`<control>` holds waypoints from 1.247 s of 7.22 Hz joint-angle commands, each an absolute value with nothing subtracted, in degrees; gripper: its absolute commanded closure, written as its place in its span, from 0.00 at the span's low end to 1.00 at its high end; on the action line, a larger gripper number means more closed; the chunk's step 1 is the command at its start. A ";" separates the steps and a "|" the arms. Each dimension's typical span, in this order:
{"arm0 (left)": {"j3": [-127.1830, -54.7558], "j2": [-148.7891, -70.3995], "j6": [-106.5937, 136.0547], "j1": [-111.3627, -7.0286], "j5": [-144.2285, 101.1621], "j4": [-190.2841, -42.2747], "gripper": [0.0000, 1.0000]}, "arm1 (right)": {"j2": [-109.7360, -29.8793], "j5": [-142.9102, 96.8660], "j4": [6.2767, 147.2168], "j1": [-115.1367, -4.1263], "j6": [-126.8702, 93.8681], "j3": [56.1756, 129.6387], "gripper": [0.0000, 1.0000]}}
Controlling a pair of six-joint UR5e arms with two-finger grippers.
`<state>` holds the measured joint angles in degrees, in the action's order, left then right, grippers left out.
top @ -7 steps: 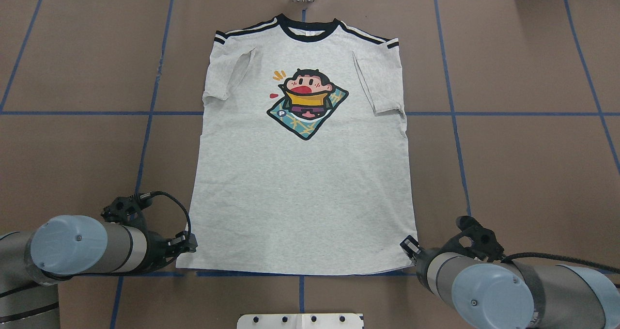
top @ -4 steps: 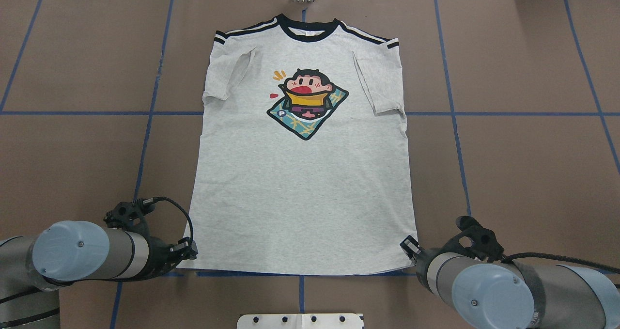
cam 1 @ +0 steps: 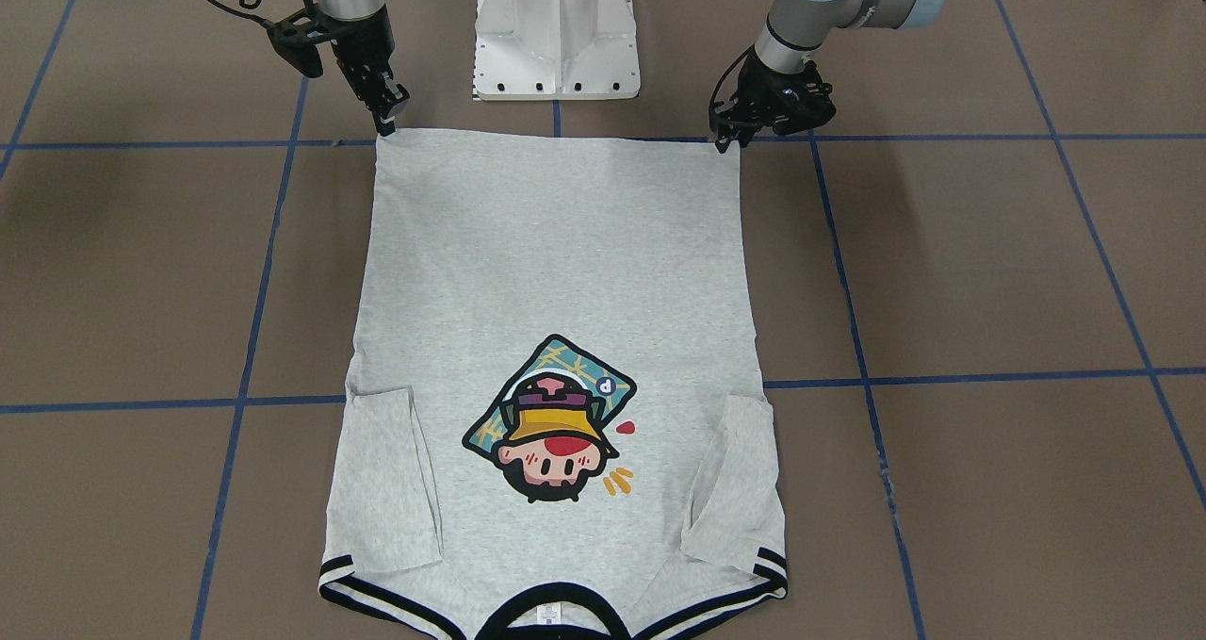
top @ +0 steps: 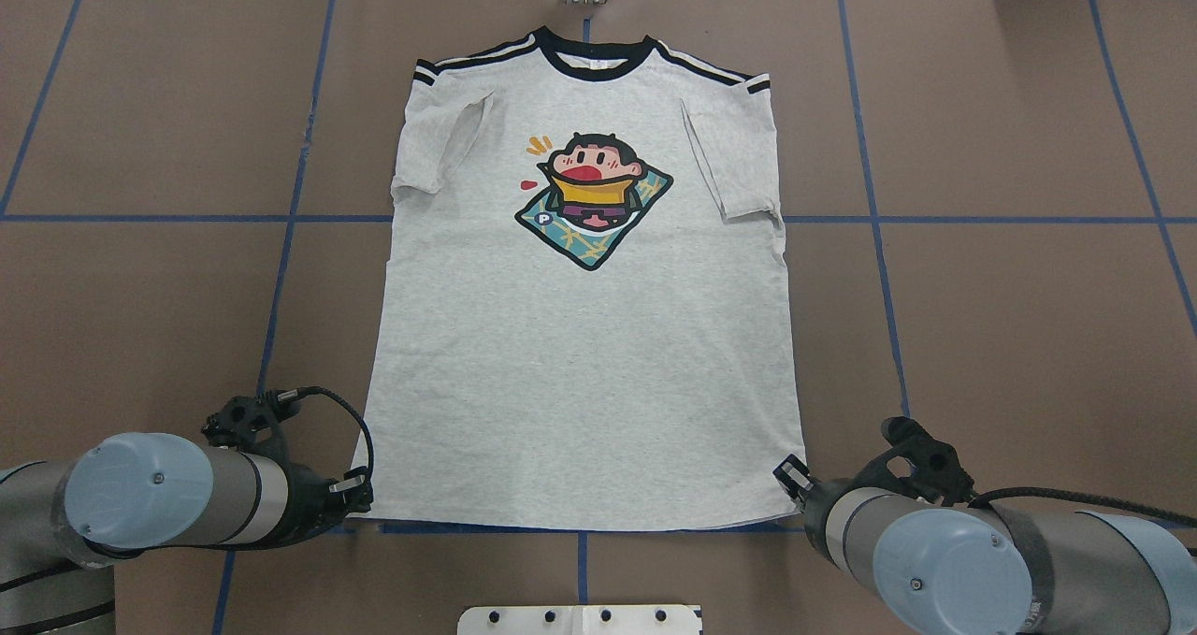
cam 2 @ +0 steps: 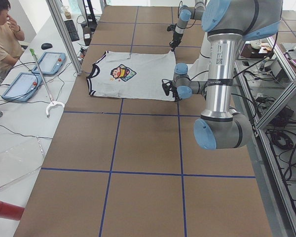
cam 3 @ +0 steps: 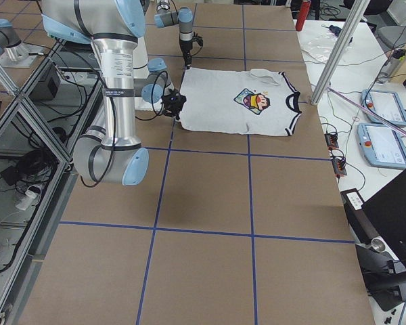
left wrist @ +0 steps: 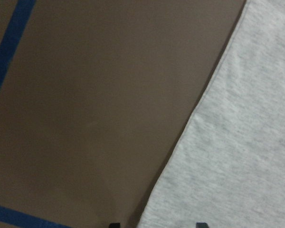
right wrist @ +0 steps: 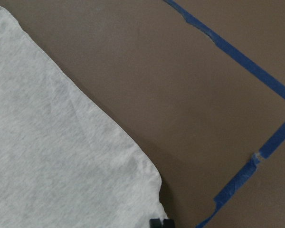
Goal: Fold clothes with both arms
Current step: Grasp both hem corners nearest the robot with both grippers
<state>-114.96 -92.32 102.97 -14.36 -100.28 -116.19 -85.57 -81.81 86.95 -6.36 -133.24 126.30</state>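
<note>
Where the T-shirt (top: pixel 580 373) lies flat on the tabletop (top: pixel 1010 317), hem nearest the pedestal base (cam 1: pixel 556 37), I see my left tool (cam 1: pixel 727 139) spread open astride the hem corner beside that base, and my right tool (cam 1: pixel 388 120) pinched on the other corner.

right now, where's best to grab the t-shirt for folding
Grip the T-shirt at its two hem corners nearest the robot, coming low from the robot's side. It lies flat, sleeves folded in; the left end effector and right end effector sit there.
</note>
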 commanded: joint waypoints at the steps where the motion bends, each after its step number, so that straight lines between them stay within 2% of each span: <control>1: -115.57 -92.28 102.92 -14.33 -100.46 -116.19 1.00 | -85.61 -81.83 86.92 -6.33 -133.24 126.30 1.00; 4: -122.23 -92.11 104.57 -11.80 -101.34 -115.32 1.00 | -87.00 -81.74 87.45 -5.20 -133.24 127.09 1.00; 7: -130.83 -91.41 107.66 -9.93 -104.57 -108.84 1.00 | -92.63 -81.91 87.45 -1.32 -133.24 136.11 1.00; 9: -133.68 -91.84 105.75 -13.07 -105.21 -106.88 1.00 | -91.42 -82.35 87.45 -6.47 -131.94 137.29 1.00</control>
